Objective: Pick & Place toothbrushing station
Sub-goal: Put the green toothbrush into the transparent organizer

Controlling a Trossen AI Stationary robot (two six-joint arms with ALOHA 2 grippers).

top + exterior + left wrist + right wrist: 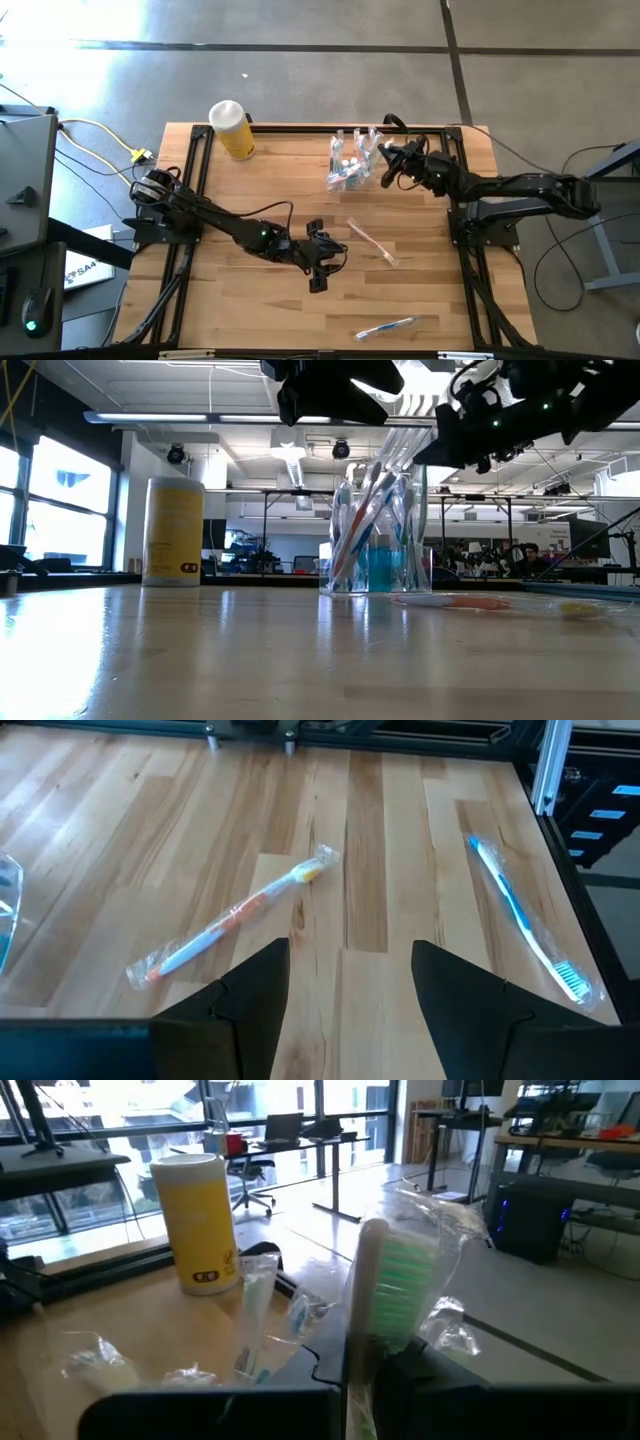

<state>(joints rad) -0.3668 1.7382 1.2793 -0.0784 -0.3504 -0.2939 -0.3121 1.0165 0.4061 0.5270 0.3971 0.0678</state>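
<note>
The clear cup stands at the table's far middle, with several wrapped toothbrushes upright in it and teal tubes among them. My right gripper is just right of the cup and above it, shut on a wrapped green-bristled toothbrush. My left gripper hovers open over the table's middle. An orange-handled wrapped toothbrush lies flat on the wood ahead of it. A blue one lies flat near the front edge. My right gripper pinches the wrapped toothbrush between its two fingers on the handle just below the head. The fingers come level from the table's right side. The bristle head sticks out past the fingertips, clear of the table; the rest of the handle is hidden by the gripper.
A yellow cylinder with a white top stands at the far left of the table. A black frame rail runs along the far edge, and side rails run down both sides. Bare wood lies at the near left.
</note>
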